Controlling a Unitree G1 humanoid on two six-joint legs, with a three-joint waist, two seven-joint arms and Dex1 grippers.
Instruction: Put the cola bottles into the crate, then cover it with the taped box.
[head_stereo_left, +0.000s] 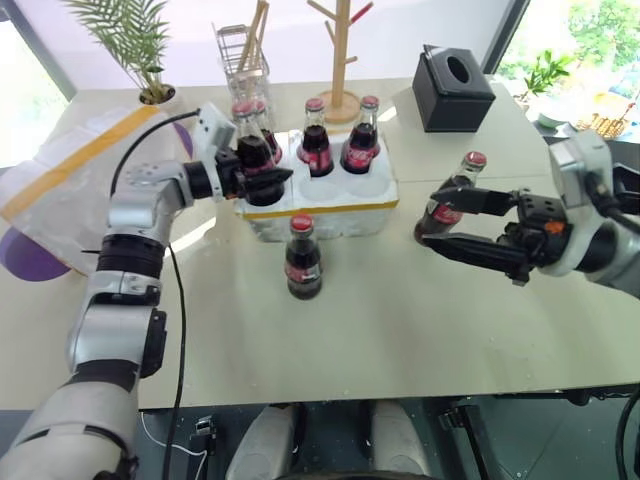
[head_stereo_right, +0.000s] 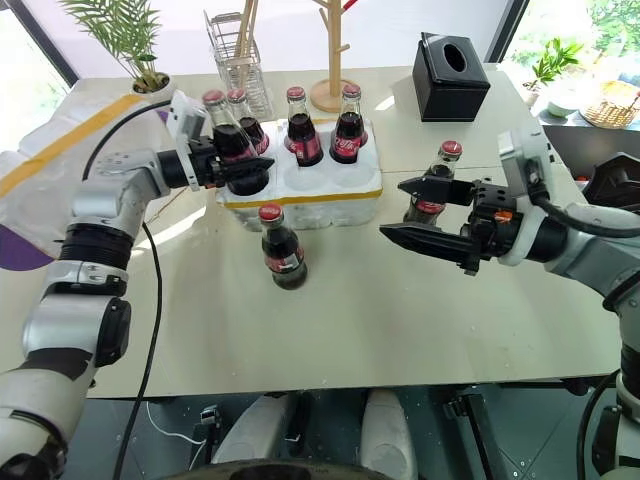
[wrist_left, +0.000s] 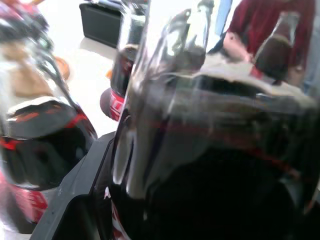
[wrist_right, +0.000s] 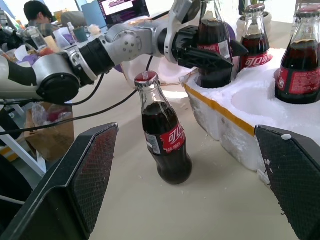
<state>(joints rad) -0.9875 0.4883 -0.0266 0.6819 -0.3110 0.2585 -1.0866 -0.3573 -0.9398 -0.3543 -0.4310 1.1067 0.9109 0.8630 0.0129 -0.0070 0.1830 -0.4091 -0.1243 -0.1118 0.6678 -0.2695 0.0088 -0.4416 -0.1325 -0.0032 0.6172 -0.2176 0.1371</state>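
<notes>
Because the cola bottles are glass, rigid, smooth and fairly heavy, I grip each at the labelled body. My left gripper (head_stereo_left: 262, 172) pinches one bottle (head_stereo_left: 250, 140) over the crate's (head_stereo_left: 345, 212) near-left well. My right gripper (head_stereo_left: 455, 222) is spread wide, empty, beside another bottle (head_stereo_left: 446, 205). A third bottle (head_stereo_left: 302, 257) stands just before the crate, on open tabletop.

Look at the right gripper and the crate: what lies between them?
In the right eye view, bare table separates the open right gripper from the crate. One bottle stands just behind the gripper, off that line.
</notes>
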